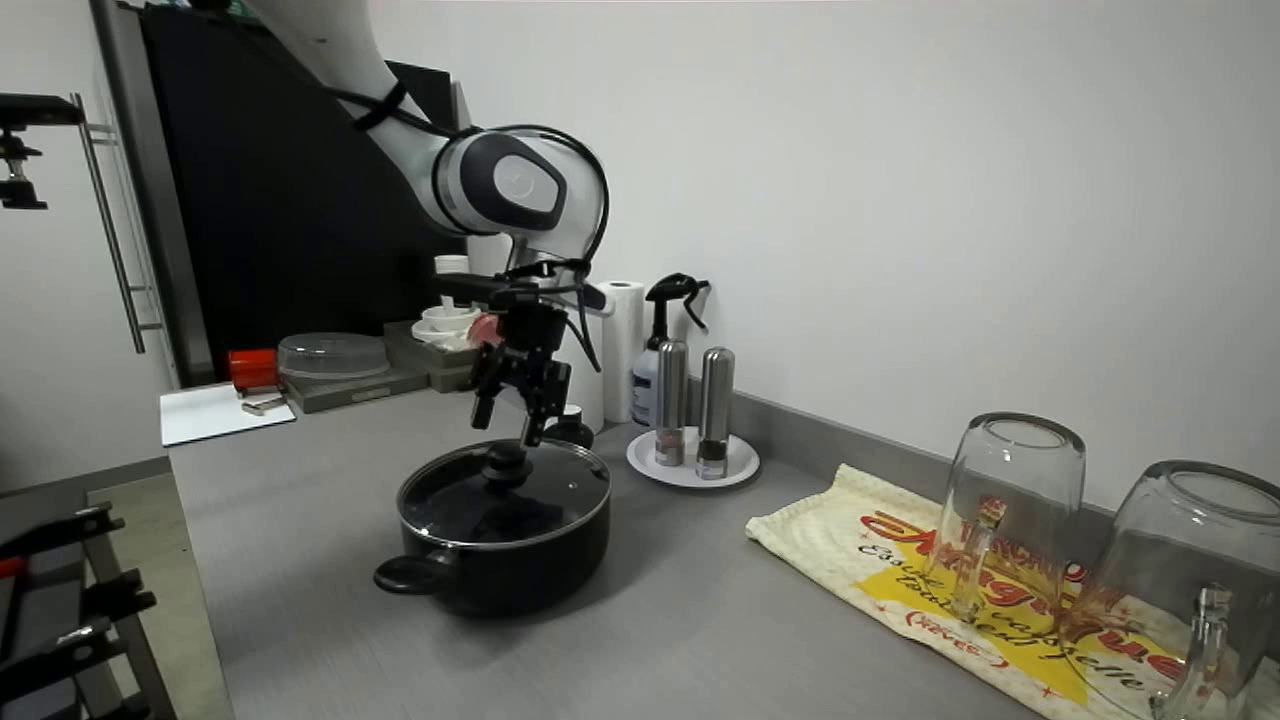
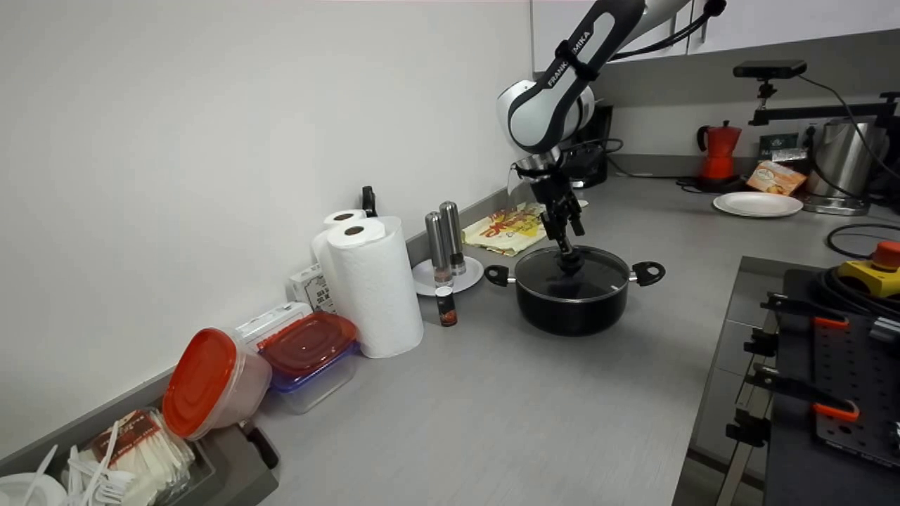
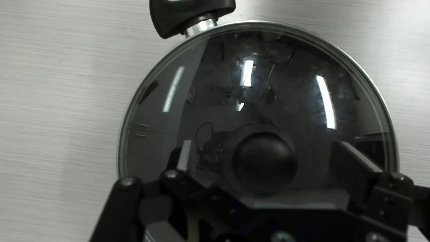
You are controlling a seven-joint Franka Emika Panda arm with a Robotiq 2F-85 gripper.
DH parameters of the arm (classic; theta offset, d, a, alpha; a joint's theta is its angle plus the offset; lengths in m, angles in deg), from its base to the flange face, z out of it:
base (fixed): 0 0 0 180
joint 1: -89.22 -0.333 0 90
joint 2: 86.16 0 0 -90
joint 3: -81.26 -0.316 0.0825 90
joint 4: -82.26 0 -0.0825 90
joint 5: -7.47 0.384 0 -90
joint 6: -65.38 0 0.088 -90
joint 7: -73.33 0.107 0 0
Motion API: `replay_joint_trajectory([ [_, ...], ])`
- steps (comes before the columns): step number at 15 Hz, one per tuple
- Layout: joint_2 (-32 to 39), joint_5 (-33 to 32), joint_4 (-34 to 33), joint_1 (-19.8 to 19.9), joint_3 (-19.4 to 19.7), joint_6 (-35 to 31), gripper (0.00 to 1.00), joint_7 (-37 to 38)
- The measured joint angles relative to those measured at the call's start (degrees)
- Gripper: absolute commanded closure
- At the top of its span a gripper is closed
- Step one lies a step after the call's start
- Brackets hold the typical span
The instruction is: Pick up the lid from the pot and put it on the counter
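Note:
The dark glass lid (image 1: 455, 503) with a black centre knob (image 1: 506, 464) sits on the black pot (image 1: 530, 575), which stands on the grey counter (image 1: 320, 630). Both exterior views show the lid (image 2: 538, 270) seated on the pot (image 2: 573, 318). My gripper (image 1: 507, 432) is open and points down, just above the lid near the knob. In the wrist view, the knob (image 3: 264, 163) appears between the spread fingers of my gripper (image 3: 267, 153), with a gap on each side. The lid (image 3: 235, 124) fills most of that view, and one pot handle (image 3: 188, 16) shows at its top.
Two steel mills (image 1: 716, 410) stand on a white plate (image 1: 745, 465) by the wall. A small spice jar (image 2: 446, 307) and paper-towel rolls (image 2: 376, 295) are near the pot. Glass jugs (image 1: 1010, 520) stand on a patterned cloth (image 1: 850, 530). Red-lidded containers (image 2: 204, 383) lie along the wall.

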State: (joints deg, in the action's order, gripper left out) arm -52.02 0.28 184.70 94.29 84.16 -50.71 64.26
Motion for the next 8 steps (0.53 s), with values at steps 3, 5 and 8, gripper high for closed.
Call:
replay_joint_trajectory([
  [3,1.22,-0.05,0.01,0.25,0.65,-0.97,0.0,1.11],
  [5,1.44,0.15,-0.02,0.64,0.82,-1.45,0.0,1.43],
  [8,1.43,1.12,-0.23,1.25,0.85,-1.89,0.0,1.95],
])
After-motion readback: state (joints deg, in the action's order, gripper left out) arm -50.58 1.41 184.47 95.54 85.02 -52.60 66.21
